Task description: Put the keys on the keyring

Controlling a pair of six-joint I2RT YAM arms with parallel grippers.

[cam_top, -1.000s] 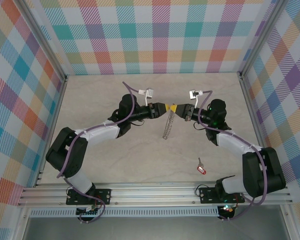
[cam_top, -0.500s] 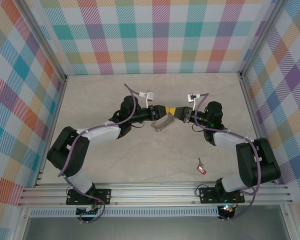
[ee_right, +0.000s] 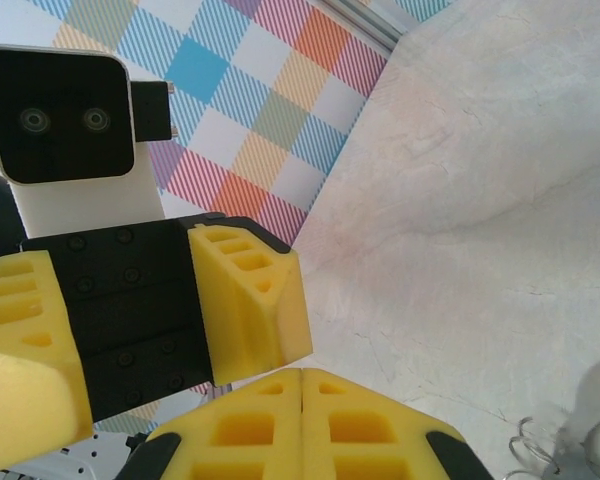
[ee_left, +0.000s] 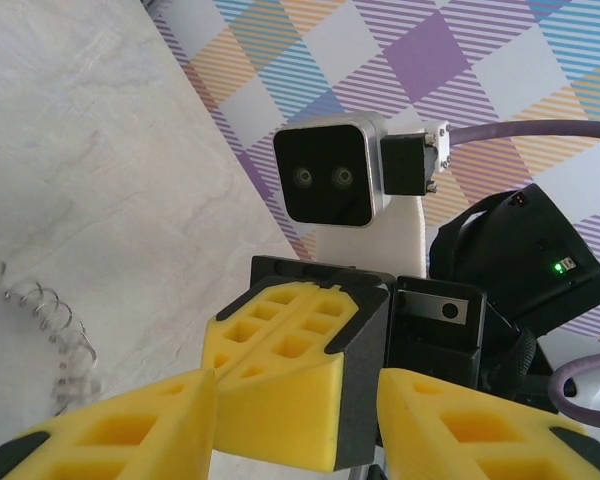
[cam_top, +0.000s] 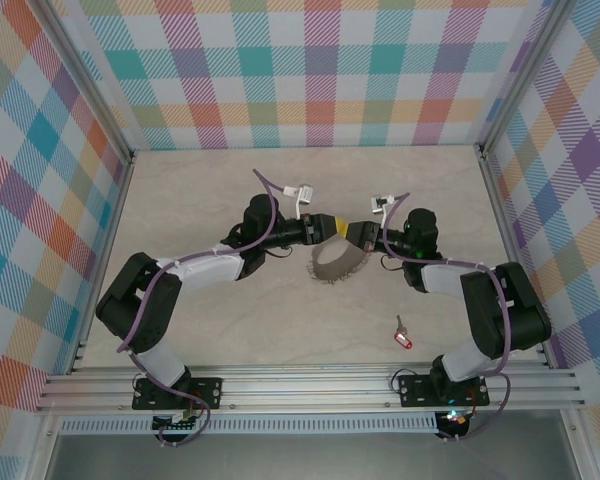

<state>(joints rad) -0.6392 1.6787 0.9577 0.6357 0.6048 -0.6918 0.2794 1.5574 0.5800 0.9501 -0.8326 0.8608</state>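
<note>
Since a second ago the large thin grey wire-fringed keyring (cam_top: 332,272) has swung from a narrow upright sliver into a broad crescent. The right arm's elbow has shifted slightly to the left and its gripper has sunk lower. Item one, left arm: the upper link rises from the near rail (cam_top: 310,385) to a dark elbow at the left. The white forearm runs right and away to the wrist, and the left gripper (cam_top: 338,227) points right at mid-table. Its yellow fingers (ee_left: 110,435) stand partly apart in the left wrist view, with the other gripper's closed tips lying between them. Whether they press on anything cannot be told. Item two, right arm: the elbow is folded at the right and the forearm angles up and left. The right gripper (cam_top: 352,231) points left, nose to nose with its partner. Its yellow fingers (ee_right: 250,425) are pressed flat together, no gap showing. Item three, keyring: it hangs from the spot where the two grippers meet and sweeps down and to the left, above the marbled beige tabletop (cam_top: 230,320). The right gripper carries it, and only a blurred edge of it appears in each wrist view. Item four, the tiny key with a red plastic head and short silver blade (cam_top: 403,338): it lies flat on the tabletop near the right arm's base, well apart from the keyring and both grippers.
</note>
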